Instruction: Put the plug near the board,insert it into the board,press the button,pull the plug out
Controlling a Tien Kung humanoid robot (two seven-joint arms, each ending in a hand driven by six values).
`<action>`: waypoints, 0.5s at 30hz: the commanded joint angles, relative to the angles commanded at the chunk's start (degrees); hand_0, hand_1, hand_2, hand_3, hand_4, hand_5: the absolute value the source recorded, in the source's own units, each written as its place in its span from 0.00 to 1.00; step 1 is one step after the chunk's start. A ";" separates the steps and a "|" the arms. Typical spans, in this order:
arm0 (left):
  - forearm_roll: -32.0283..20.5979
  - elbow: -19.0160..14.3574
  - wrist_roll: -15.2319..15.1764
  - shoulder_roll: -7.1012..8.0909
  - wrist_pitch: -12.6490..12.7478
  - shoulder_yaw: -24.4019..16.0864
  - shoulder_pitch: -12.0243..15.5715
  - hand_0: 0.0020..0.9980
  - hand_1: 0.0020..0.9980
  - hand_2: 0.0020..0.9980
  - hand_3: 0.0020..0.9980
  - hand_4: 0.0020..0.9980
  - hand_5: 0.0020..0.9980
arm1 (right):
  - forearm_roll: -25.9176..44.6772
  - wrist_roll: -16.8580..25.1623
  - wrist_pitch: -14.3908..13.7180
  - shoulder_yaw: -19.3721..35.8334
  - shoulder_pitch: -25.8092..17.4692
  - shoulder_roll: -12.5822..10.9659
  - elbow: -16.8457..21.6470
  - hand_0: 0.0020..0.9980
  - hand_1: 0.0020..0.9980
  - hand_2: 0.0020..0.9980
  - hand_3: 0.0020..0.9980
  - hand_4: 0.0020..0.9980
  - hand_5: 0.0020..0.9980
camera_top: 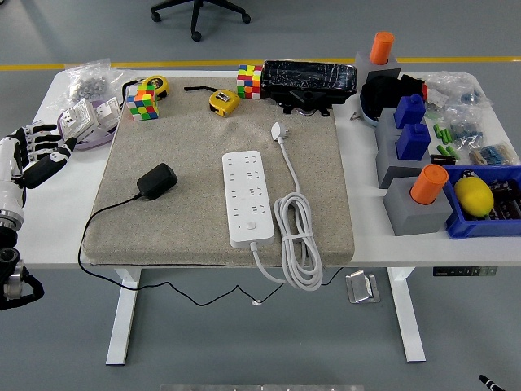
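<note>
The left hand [37,155] hovers over the table's [57,228] left edge, fingers spread and holding nothing. To its right, well apart, the black plug [156,181] lies on the grey mat [195,220], its cord trailing off the near-left side. Further right lies the white board [247,198], clear of the plug, with its own white cable [297,236] coiled beside it.
</note>
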 joint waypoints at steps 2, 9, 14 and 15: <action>-0.01 -0.18 0.03 -0.18 -0.05 -0.49 0.23 0.54 0.63 0.61 0.65 0.82 0.29 | 0.05 -0.01 -0.01 -0.05 0.01 -0.05 -0.20 0.62 0.67 0.64 0.57 0.98 0.59; 0.13 -0.59 0.27 -0.07 -0.20 -1.12 0.75 0.54 0.63 0.61 0.65 0.82 0.29 | 0.10 -0.13 0.10 -0.42 0.10 -0.35 -0.20 0.62 0.67 0.64 0.57 0.98 0.59; 0.19 -0.89 0.46 0.33 -0.38 -0.76 1.30 0.54 0.63 0.61 0.65 0.82 0.29 | 0.60 -0.15 0.05 -0.36 -0.05 0.32 -1.67 0.62 0.67 0.64 0.57 0.98 0.59; 0.21 -0.91 0.49 0.39 -0.42 -0.68 1.35 0.54 0.63 0.61 0.65 0.82 0.29 | 0.80 -0.18 0.05 -0.43 -0.05 0.44 -1.90 0.62 0.67 0.64 0.57 0.98 0.59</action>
